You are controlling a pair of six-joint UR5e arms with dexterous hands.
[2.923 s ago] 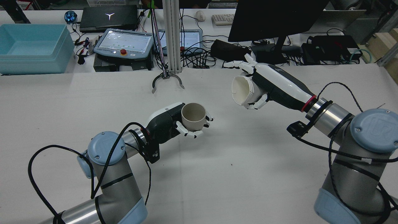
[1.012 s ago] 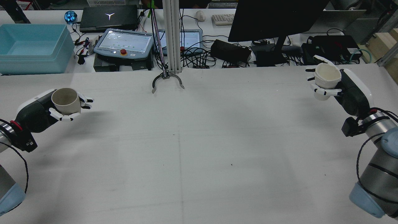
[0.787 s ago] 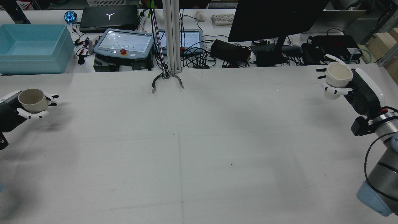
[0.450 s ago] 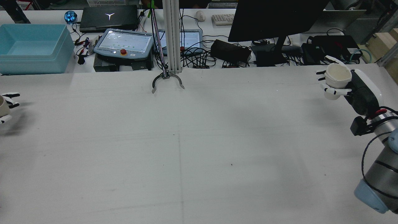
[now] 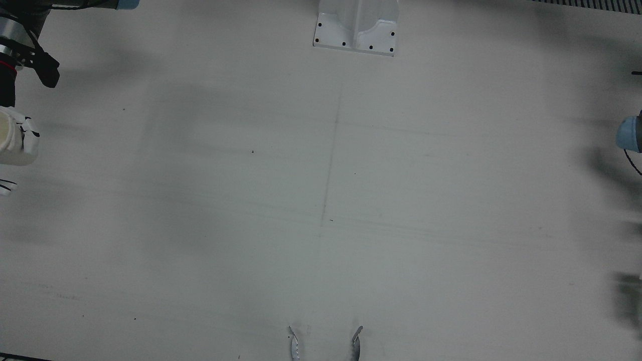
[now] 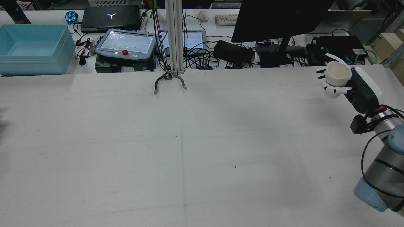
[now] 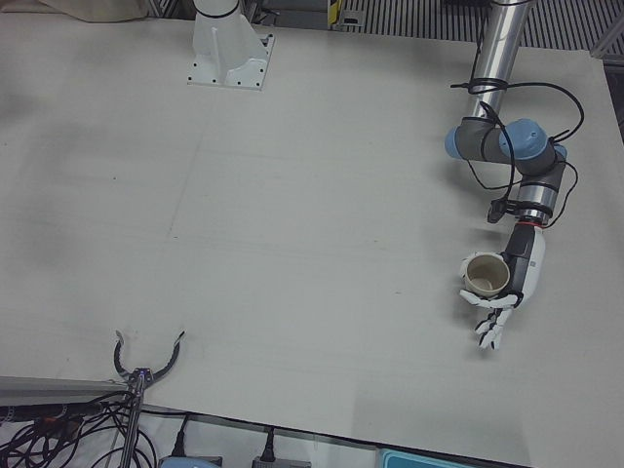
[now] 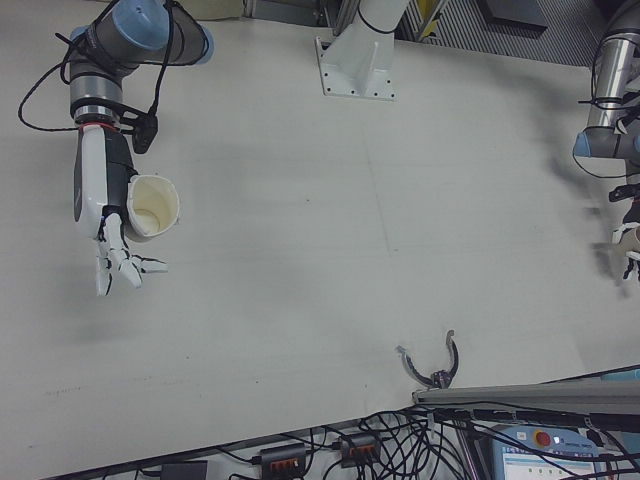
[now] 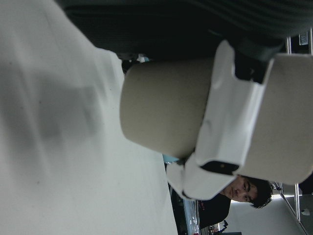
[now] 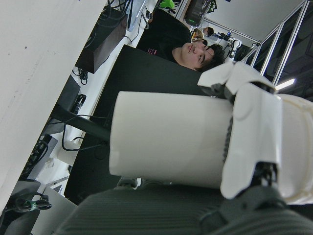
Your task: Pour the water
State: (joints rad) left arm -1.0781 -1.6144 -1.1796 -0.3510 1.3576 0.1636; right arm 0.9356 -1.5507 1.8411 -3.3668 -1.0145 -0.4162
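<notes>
The white table (image 6: 189, 151) fills most of the front and rear views, bare across its middle apart from a faint dark line running down its centre. Beyond its far edge in the rear view stand a black monitor (image 6: 277, 19), a pale blue bin (image 6: 33, 50), a closed laptop (image 6: 110, 17) and a teach pendant (image 6: 126, 44) with a red button, all among tangled cables. The right arm (image 6: 378, 170) reaches along the table's right side in the rear view, and the left arm (image 7: 517, 166) shows in the front, left-front and right-front views, far out over the opposite side. A white pedestal base (image 5: 356, 30) is bolted at the table's near-robot edge, and a small metal claw (image 6: 170, 82) lies at the far edge by the upright post. The right hand (image 6: 348, 86) has its fingers wrapped around a white cup (image 6: 337, 74), which is held upright above the table near its far right corner, mouth up. The left hand (image 7: 502, 292) has its fingers curled around a beige cup (image 7: 483, 276), also upright and lifted off the surface, near the table's left edge. The two cups are well apart, at opposite sides of the table. In both hand views a person's head shows in the background.
</notes>
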